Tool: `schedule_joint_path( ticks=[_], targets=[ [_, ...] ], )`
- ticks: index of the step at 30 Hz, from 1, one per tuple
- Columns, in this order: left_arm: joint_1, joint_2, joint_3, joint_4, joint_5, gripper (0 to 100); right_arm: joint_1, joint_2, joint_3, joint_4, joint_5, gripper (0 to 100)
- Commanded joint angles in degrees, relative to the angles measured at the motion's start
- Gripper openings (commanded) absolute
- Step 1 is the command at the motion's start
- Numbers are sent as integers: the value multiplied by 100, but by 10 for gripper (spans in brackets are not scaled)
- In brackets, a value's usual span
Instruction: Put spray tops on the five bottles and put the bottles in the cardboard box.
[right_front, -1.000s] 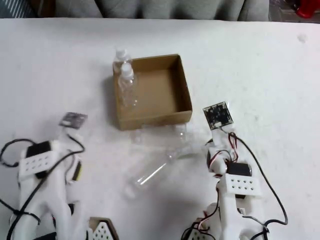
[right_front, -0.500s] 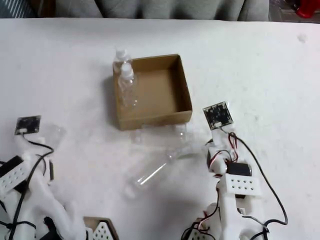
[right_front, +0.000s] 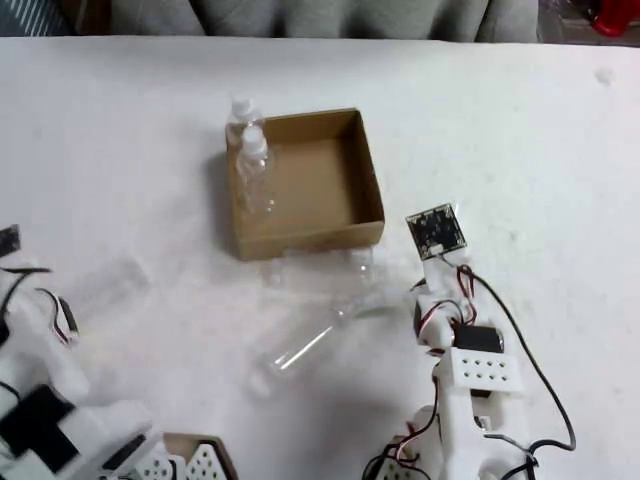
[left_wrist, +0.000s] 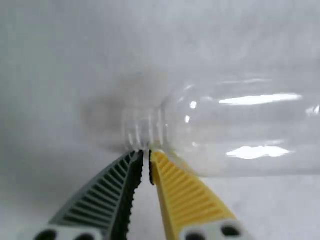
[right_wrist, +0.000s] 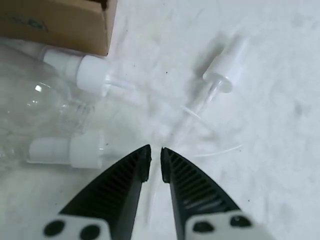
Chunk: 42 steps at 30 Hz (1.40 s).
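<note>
The cardboard box (right_front: 300, 180) stands open at mid-table. A bottle with a spray top (right_front: 253, 160) stands upright inside along its left wall, and another (right_front: 240, 112) stands in its back left corner. Clear bottles (right_front: 310, 340) lie on the table in front of the box. Two white spray tops (right_wrist: 82, 72) (right_wrist: 70, 150) lie loose by them. Another loose spray top (right_wrist: 222, 72) with its tube lies beside them. My right gripper (right_wrist: 155, 155) is shut and empty above the table between them. My left gripper (left_wrist: 146, 154) is shut, its tips at the bare threaded neck of a lying clear bottle (left_wrist: 230, 130).
The left arm (right_front: 40, 420) is at the table's lower left corner and the right arm (right_front: 470, 365) at the lower right. A box corner (right_wrist: 65, 20) is close to the right gripper. White table stretches behind and to the right of the box.
The left arm has swung leftward toward the table's left edge, its camera board now at the view's border. The right arm, box and bottles have not moved.
</note>
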<state>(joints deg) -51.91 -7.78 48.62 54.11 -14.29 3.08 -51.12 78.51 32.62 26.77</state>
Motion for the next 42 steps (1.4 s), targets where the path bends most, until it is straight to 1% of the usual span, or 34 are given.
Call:
schedule_joint_path(
  ticks=[1,8,12,16,18,21,25,29,31,32,35,36,38,42],
  targets=[
    [-13,514,-1011,-114,888,21,4,-127,-44,40,44,17],
    [84,673,-2040,-44,2286,21,-4,-110,-44,4,44,17],
    [400,681,-2453,536,2743,21,-13,-110,-44,-4,44,17],
    [760,690,-2664,879,3095,31,-13,-110,-44,-4,44,18],
    [857,655,-2673,1011,3218,75,-22,-101,-44,-4,44,18],
    [857,558,-2760,1257,3446,170,-31,-92,-44,-4,114,18],
    [620,48,-2901,1934,3648,263,-40,-84,-44,-4,246,18],
    [391,-813,-2664,2505,3631,277,-48,-84,-44,-4,281,18],
    [286,-1200,-2382,2585,3552,278,-48,-84,-44,-4,281,18],
    [259,-1358,-2215,2532,3349,278,-48,-84,-44,-4,281,18],
    [444,-1481,-1600,2470,2242,277,-48,-84,-44,-4,290,18],
    [488,-1481,-1363,2444,1978,277,-48,-84,-44,-4,290,18],
    [514,-1481,-897,2136,1793,276,-48,-84,-44,-4,290,18],
    [514,-1490,-264,1143,1776,279,-119,-84,-35,31,290,18]
  ],
)
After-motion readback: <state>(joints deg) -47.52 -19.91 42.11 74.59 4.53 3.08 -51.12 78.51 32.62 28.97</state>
